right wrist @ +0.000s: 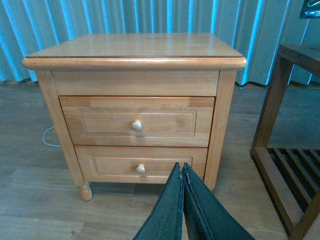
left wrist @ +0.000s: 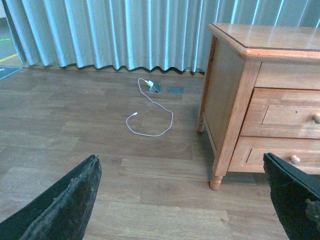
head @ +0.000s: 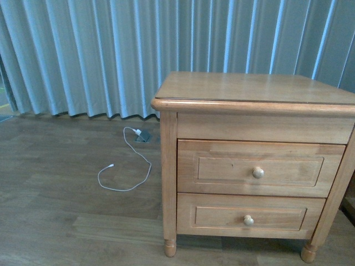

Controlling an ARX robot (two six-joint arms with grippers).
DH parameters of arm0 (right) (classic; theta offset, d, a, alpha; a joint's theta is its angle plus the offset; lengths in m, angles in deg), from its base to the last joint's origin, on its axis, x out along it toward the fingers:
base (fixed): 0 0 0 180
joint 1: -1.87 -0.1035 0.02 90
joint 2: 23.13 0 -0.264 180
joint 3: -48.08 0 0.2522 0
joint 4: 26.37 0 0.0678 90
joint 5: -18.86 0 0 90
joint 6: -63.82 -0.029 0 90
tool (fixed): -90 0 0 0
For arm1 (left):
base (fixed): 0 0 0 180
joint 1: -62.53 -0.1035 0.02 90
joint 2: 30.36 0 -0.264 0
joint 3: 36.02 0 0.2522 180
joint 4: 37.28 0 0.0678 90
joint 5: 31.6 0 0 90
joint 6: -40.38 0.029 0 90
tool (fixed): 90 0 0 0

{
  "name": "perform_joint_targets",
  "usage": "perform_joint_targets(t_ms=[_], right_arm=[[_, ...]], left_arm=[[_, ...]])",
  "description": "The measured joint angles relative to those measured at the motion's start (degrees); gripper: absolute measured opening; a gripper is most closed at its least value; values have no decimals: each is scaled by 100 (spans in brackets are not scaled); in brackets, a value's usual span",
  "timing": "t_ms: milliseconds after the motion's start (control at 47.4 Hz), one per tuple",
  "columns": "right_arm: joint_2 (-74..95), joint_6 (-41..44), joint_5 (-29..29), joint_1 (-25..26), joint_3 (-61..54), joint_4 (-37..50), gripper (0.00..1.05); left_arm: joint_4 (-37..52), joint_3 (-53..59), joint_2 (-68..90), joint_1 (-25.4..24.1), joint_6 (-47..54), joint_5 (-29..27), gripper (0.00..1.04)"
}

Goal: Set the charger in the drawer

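Right pincer (right wrist: 182,172) pressed closed on nothing, left pincer (left wrist: 180,200) gaping wide, fingertips cropped; drawer (head: 258,168) shut.

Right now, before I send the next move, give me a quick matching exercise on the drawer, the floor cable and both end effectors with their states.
Things:
1. upper drawer
2. thin white cable
3. left end effector
4. right end effector

States:
A. shut, holding nothing
B. open wide, holding nothing
C. closed flush, knob facing out
D. lying looped on the floor beside the nightstand

Pairs: 1-C, 2-D, 3-B, 4-A
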Motion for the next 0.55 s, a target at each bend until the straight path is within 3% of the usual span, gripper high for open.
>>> perform_joint_targets(t_ms=[253, 401, 549], right_arm=[[-7, 9, 0, 0, 0, 0, 4], [-7, 9, 0, 0, 0, 0, 39], [-7, 9, 0, 0, 0, 0, 64]], left_arm=[[0, 0, 0, 0, 0, 0, 99], [0, 0, -2, 0, 0, 0, 99], [0, 0, 0, 0, 2, 0, 99]])
